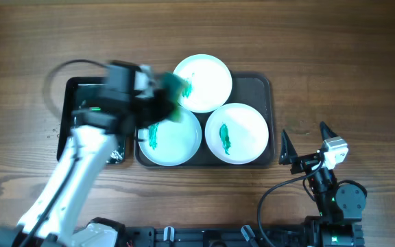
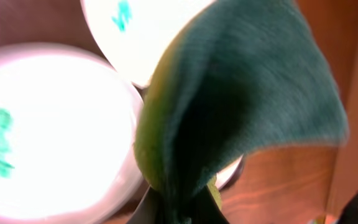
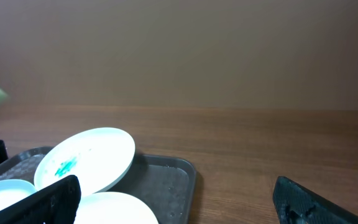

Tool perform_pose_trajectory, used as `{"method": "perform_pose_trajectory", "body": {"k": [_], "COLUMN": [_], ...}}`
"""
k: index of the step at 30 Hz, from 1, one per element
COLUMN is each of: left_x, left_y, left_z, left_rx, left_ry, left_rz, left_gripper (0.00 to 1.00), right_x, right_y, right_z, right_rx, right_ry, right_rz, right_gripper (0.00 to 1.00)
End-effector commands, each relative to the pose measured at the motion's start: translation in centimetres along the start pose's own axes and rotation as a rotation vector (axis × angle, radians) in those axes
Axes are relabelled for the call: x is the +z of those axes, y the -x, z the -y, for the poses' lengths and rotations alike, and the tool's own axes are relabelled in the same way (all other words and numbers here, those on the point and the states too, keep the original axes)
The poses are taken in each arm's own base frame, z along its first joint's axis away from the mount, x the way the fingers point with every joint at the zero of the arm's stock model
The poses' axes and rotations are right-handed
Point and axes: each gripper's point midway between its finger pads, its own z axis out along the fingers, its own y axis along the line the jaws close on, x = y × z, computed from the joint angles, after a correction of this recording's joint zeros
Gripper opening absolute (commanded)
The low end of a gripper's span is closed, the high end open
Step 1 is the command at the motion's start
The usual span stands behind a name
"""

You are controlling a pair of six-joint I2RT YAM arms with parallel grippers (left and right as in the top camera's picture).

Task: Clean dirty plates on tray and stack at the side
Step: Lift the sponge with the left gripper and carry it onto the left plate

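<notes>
green sponge pinched in the left gripper above the dirty plates; right gripper spread wide.

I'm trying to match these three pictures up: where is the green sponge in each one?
Overhead: green sponge in the left hand, over the back plate's left edge.
Left wrist: the green sponge fills the centre and right, close up, blurred.
Right wrist: probably the pale green blur at the far left edge.
Shared landmark: the smeared white plates on the tray.
</notes>
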Motion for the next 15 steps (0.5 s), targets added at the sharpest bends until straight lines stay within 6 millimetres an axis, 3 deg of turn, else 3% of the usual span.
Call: {"method": "perform_pose_trajectory", "body": {"k": [1, 6, 11, 14, 15], "left_x": [4.2, 7.3, 8.8, 9.0, 9.0], "left_y": [-3.0, -4.5, -4.6, -4.7, -4.7], "left_z": [-1.5, -3.8, -6.4, -6.8, -6.8], "left_rx": [-0.197, -0.284, -0.342, -0.362, -0.362], "left_ry": [0.228, 0.454, 0.556, 0.569, 0.568], "left_rz": [0.025, 0.168, 0.19, 0.187, 0.187], "left_gripper": [0.04, 0.04, 0.04, 0.06, 0.28], "right_x": [0.0, 0.0, 0.0, 0.0, 0.0], "right_y": [0.1, 0.1, 0.1, 0.1, 0.1], "right_z": [-0.3, -0.3, -0.3, -0.3, -0.3], "right_rx": [-0.019, -0.019, -0.019, -0.02, -0.019], "right_ry": [0.017, 0.017, 0.017, 0.017, 0.017], "right_rz": [0.004, 0.004, 0.004, 0.004, 0.004], "right_gripper": [1.0, 1.0, 1.0, 1.0, 1.0]}}
